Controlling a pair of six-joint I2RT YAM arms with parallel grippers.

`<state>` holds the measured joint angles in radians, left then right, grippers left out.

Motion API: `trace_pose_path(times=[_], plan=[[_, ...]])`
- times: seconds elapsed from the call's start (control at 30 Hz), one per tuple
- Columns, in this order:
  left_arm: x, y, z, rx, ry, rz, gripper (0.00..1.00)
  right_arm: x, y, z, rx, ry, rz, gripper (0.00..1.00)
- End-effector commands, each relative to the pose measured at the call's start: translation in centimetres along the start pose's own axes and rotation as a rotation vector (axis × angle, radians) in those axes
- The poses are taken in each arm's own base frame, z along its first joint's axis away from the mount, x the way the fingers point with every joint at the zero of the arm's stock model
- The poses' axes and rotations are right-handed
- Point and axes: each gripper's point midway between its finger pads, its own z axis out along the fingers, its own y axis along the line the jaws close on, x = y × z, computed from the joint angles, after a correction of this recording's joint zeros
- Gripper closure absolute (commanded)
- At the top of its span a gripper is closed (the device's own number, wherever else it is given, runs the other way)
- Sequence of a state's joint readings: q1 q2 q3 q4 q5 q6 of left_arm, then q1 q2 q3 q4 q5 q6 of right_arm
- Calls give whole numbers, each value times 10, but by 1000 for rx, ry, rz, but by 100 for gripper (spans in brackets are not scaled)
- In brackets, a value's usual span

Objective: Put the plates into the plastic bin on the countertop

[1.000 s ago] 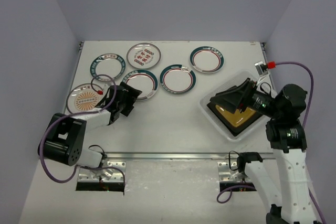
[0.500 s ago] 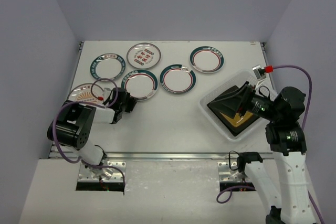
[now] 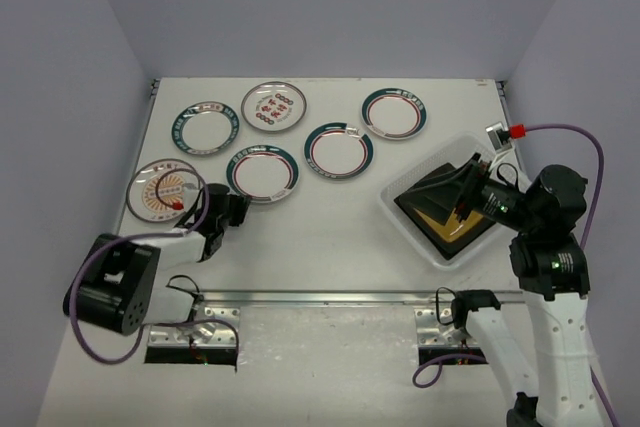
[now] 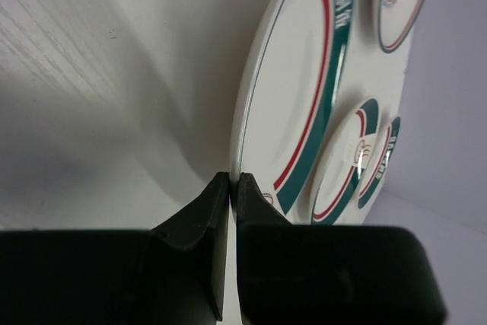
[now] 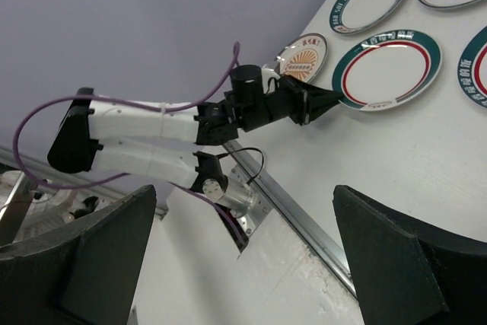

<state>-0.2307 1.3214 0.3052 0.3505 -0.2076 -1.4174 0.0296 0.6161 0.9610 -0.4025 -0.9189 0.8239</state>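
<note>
Several round white plates lie on the countertop (image 3: 330, 222). My left gripper (image 3: 238, 207) (image 4: 234, 180) is shut on the near rim of one with a teal-red rim (image 3: 264, 171) (image 4: 297, 74), which still rests nearly flat. The plastic bin (image 3: 425, 239) stands at the right with a square dark-rimmed amber plate (image 3: 452, 224) inside. Over that bin hangs my right gripper (image 3: 463, 197) (image 5: 243, 195), wide open with nothing between its fingers. In the right wrist view the held plate (image 5: 386, 70) shows by the left arm's tip.
Other round plates: two teal-rimmed (image 3: 338, 151) (image 3: 394, 113), one with red motifs (image 3: 274, 106), one teal-rimmed (image 3: 203, 128), and an orange-motif plate (image 3: 165, 190) beside the left arm. A metal rail (image 3: 330, 297) marks the front edge. Purple walls close in three sides.
My left gripper went from wide open over the plate to shut on its near rim, drawing back toward the front edge; the plate slid slightly with it. The right arm barely moved.
</note>
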Motion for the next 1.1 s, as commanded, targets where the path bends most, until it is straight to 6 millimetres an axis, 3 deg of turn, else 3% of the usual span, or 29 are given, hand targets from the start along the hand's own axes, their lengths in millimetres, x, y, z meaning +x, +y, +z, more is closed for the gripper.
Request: trace_pose_path(times=[0.0, 0.17, 0.27, 0.33, 0.4, 0.47, 0.53, 0.6, 0.73, 0.87, 0.97, 1.07], plan=[[-23, -64, -45, 244, -93, 68, 100, -12, 6, -4, 24, -45, -94, 1], [-37, -132, -106, 452, -135, 211, 100, -20, -10, -6, 126, -90, -132, 1], [-22, -170, -133, 557, -49, 316, 100, -28, -25, -13, 239, -133, -140, 1], [10, -199, -146, 648, 109, 417, 100, -31, -31, -18, 295, -145, -150, 1], [66, -222, -151, 712, 317, 548, 100, -38, -28, -24, 329, -180, -176, 1], [131, -231, -165, 743, 459, 680, 100, -47, -21, -31, 352, -218, -200, 1], [175, -231, -160, 730, 545, 744, 100, -52, -18, -39, 389, -250, -211, 1], [204, -237, -161, 756, 600, 757, 100, -57, -16, -50, 442, -280, -213, 1], [271, -230, -147, 730, 703, 852, 100, -65, -6, -69, 508, -338, -241, 1], [329, -218, -134, 715, 801, 945, 100, -66, 3, -75, 510, -351, -262, 1], [353, -205, -113, 634, 802, 995, 100, -66, 3, -77, 520, -350, -268, 1], [363, -201, -94, 583, 787, 1018, 100, -65, 3, -77, 516, -346, -270, 1]])
